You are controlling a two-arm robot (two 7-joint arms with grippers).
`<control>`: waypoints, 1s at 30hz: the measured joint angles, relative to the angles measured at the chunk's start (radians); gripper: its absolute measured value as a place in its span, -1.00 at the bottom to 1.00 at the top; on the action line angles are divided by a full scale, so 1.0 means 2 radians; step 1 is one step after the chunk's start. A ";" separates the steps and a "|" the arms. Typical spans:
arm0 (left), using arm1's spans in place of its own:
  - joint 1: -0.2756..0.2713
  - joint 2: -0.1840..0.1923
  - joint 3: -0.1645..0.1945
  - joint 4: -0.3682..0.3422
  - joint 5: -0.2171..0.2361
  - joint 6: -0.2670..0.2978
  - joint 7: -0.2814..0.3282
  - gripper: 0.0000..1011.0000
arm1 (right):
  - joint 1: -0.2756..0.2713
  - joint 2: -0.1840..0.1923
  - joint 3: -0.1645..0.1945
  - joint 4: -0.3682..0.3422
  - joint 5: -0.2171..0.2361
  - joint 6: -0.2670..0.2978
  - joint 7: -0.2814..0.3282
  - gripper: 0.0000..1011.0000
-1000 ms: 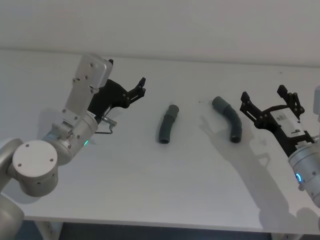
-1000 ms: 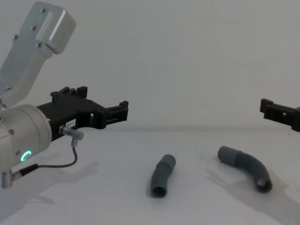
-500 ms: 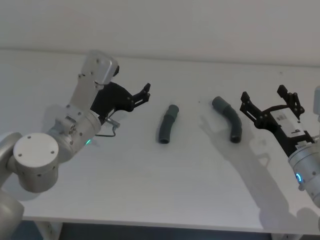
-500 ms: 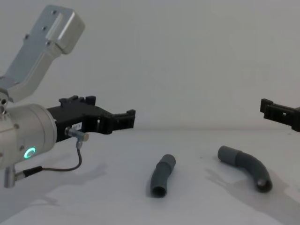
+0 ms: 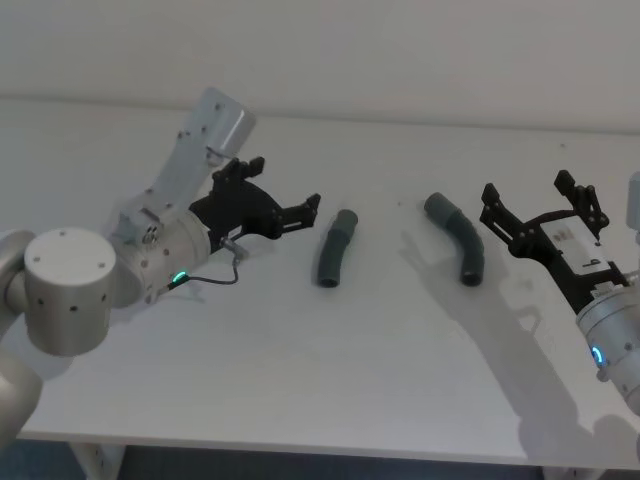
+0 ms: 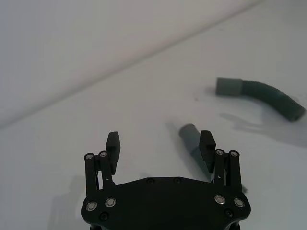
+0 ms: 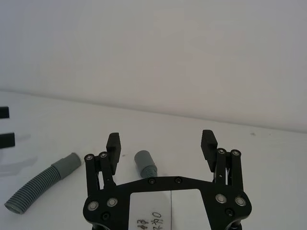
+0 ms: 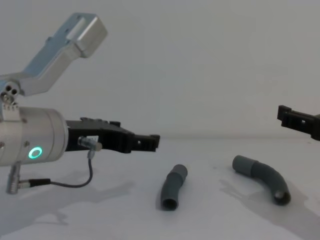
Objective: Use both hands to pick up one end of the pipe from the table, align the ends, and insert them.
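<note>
Fingers spread on both, the left gripper hangs beside the short piece, the right gripper beside the elbow; an off-centre pinch could roll either tube away.

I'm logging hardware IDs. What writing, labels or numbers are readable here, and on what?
White label on the right gripper: dark handwritten marks, too blurred and cut off to read.
Short pipe piece, elbow piece, table: no text.
</note>
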 joint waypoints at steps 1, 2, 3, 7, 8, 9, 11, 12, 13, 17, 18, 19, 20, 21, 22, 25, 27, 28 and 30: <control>0.000 0.000 0.000 0.000 0.000 0.000 0.000 0.98 | 0.000 0.000 0.000 0.000 0.000 0.000 0.000 0.98; -0.005 0.000 0.002 0.002 -0.004 0.011 -0.008 0.98 | 0.000 0.000 0.000 0.000 0.000 0.000 0.000 0.98; -0.012 -0.001 0.005 0.005 -0.009 0.025 -0.017 0.98 | 0.000 0.000 0.000 0.000 0.000 0.000 0.000 0.98; -0.028 -0.005 0.013 0.015 -0.018 0.053 -0.034 0.98 | 0.000 0.000 0.000 0.000 0.000 0.000 0.000 0.98; -0.033 -0.007 0.015 0.018 -0.021 0.061 -0.038 0.98 | 0.000 0.000 0.000 0.000 0.000 0.000 0.000 0.98; -0.043 -0.012 0.020 0.026 -0.025 0.076 -0.047 0.98 | 0.000 0.000 0.000 0.000 0.000 0.000 0.000 0.98; -0.053 -0.017 0.025 0.034 -0.030 0.089 -0.054 0.98 | 0.000 0.000 0.000 0.000 0.000 0.000 0.000 0.98; -0.056 -0.019 0.027 0.037 -0.031 0.093 -0.055 0.98 | 0.000 0.000 0.000 0.000 0.000 0.000 0.000 0.98; -0.058 -0.020 0.028 0.039 -0.032 0.096 -0.057 0.98 | 0.000 0.000 0.000 0.000 0.000 0.000 0.000 0.98; -0.070 -0.027 0.035 0.051 -0.035 0.109 -0.063 0.98 | 0.000 0.000 0.000 0.000 0.000 0.000 0.000 0.98; -0.075 -0.030 0.038 0.056 -0.036 0.112 -0.065 0.98 | 0.000 0.000 0.000 0.000 0.000 0.000 0.000 0.98; -0.077 -0.032 0.039 0.058 -0.036 0.114 -0.066 0.98 | 0.000 0.000 0.000 0.000 0.000 0.000 0.000 0.98; -0.079 -0.033 0.040 0.061 -0.037 0.115 -0.067 0.98 | 0.000 0.000 0.000 0.000 0.000 0.000 0.000 0.98; -0.081 -0.034 0.042 0.064 -0.037 0.117 -0.067 0.98 | 0.000 0.000 0.000 0.000 0.000 0.000 0.000 0.98; -0.084 -0.037 0.044 0.068 -0.037 0.119 -0.068 0.98 | 0.000 0.000 0.000 0.000 0.000 0.000 0.000 0.98; -0.090 -0.041 0.048 0.075 -0.038 0.123 -0.069 0.98 | 0.000 0.000 0.000 0.000 0.000 0.000 0.000 0.98; -0.093 -0.044 0.050 0.079 -0.038 0.125 -0.069 0.98 | 0.000 0.000 0.000 0.000 0.000 0.000 0.000 0.98; -0.094 -0.045 0.051 0.080 -0.037 0.126 -0.069 0.98 | 0.000 0.000 0.000 0.000 0.000 0.000 0.000 0.98; -0.095 -0.047 0.052 0.083 -0.037 0.128 -0.069 0.98 | 0.000 0.000 0.000 0.000 0.000 0.000 0.000 0.98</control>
